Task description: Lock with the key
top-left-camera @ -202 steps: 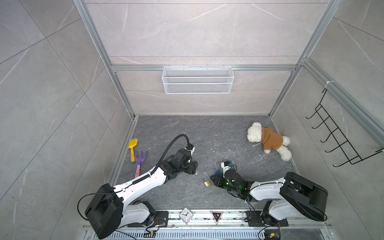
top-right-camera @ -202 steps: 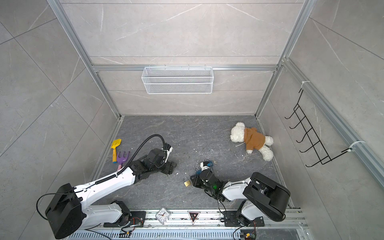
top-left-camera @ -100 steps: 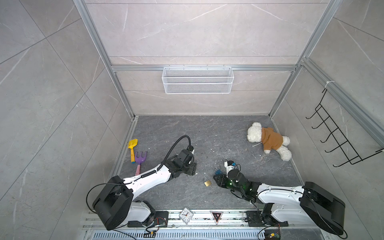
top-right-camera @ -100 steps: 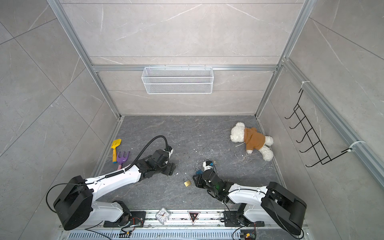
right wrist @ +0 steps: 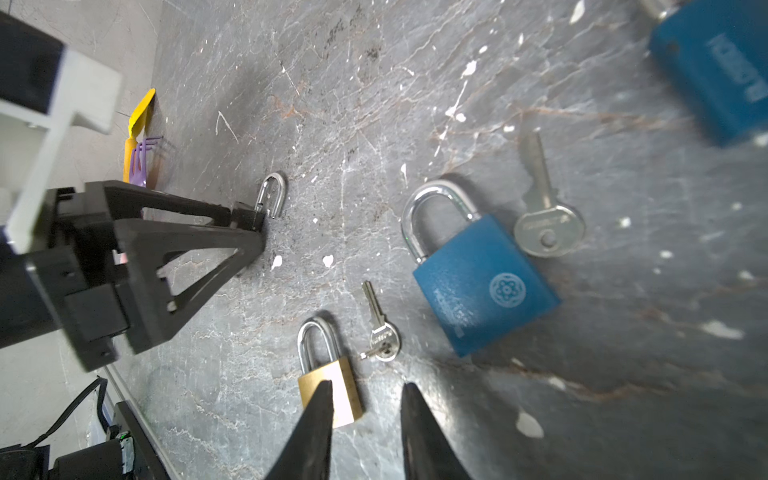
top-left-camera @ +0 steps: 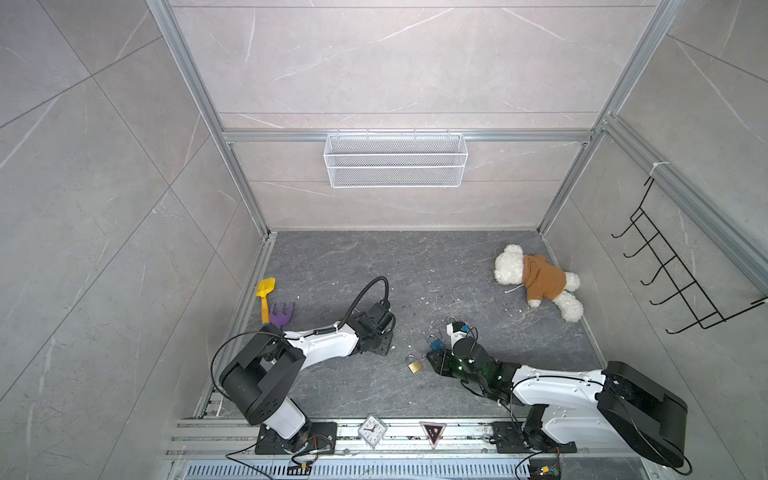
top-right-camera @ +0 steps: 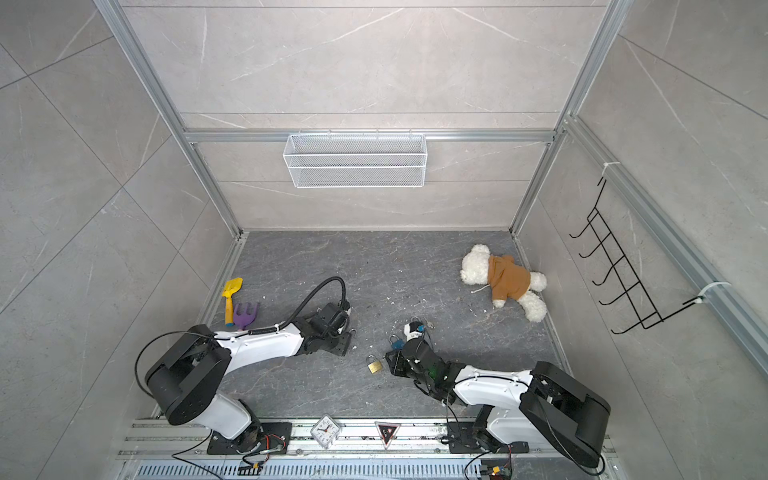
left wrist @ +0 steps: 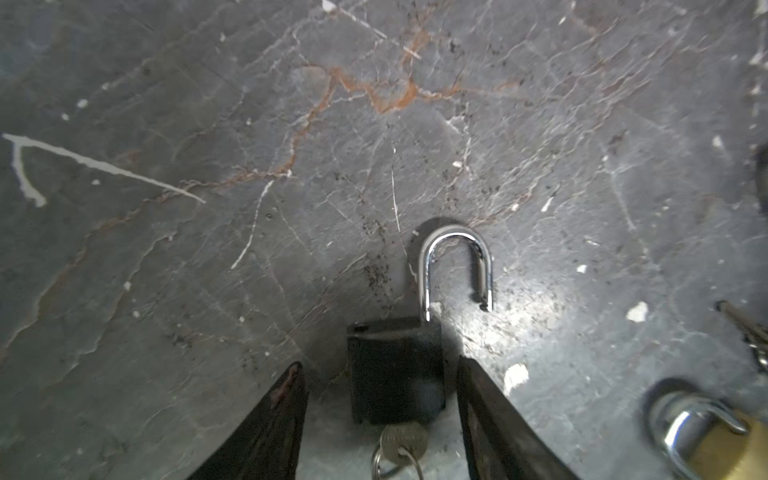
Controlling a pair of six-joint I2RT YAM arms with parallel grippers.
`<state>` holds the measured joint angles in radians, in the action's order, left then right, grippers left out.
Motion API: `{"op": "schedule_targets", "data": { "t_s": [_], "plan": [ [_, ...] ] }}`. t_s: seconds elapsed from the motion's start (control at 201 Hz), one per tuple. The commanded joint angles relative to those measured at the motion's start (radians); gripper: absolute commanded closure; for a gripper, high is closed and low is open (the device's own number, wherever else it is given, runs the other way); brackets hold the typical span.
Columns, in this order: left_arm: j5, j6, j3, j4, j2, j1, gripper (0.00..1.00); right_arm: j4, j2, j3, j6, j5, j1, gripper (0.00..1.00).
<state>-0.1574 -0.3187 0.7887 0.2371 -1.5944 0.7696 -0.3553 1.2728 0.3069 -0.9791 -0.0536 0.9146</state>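
Note:
A black padlock [left wrist: 395, 370] lies on the floor, its silver shackle [left wrist: 455, 266] sprung open. A key [left wrist: 403, 442] on a ring sits in its bottom end. My left gripper [left wrist: 379, 365] is open and straddles the lock body; one finger [left wrist: 490, 415] is close against its side and the other stands apart. In both top views the left gripper [top-left-camera: 384, 345] [top-right-camera: 345, 343] rests low on the floor. My right gripper [right wrist: 368, 386] [top-left-camera: 434, 361] is open a little and holds nothing. One of its fingertips [right wrist: 320, 411] overlaps a brass padlock [right wrist: 345, 374].
The brass padlock [top-left-camera: 414, 365], a blue padlock [right wrist: 482, 282], a second blue padlock [right wrist: 719, 66] and two loose keys [right wrist: 380, 332] [right wrist: 544, 224] lie between the arms. A teddy bear [top-left-camera: 536, 282] is at the back right. A yellow shovel [top-left-camera: 264, 295] and a purple rake [top-left-camera: 282, 311] are at the left.
The left jaws have narrowed around the black padlock, and that arm's elbow has dropped. The right arm's shoulder has swung right and the arm has stretched out, with its gripper still by the brass padlock.

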Motion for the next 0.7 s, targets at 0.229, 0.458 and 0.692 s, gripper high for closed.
{"op": "schedule_targets", "data": {
  "t_s": [0.229,0.458,0.692],
  "plan": [
    [-0.039,0.008,0.072,0.030,-0.066,0.019,0.57,-0.035,0.010,0.009,0.016,0.013,0.006,0.70],
    [-0.095,0.007,0.096,0.079,-0.074,0.051,0.65,-0.054,0.021,0.006,0.016,0.017,0.006,0.70],
    [-0.129,0.025,0.103,0.097,-0.034,0.057,0.80,-0.065,0.031,0.009,0.026,0.006,0.006,0.70]
  ]
}}
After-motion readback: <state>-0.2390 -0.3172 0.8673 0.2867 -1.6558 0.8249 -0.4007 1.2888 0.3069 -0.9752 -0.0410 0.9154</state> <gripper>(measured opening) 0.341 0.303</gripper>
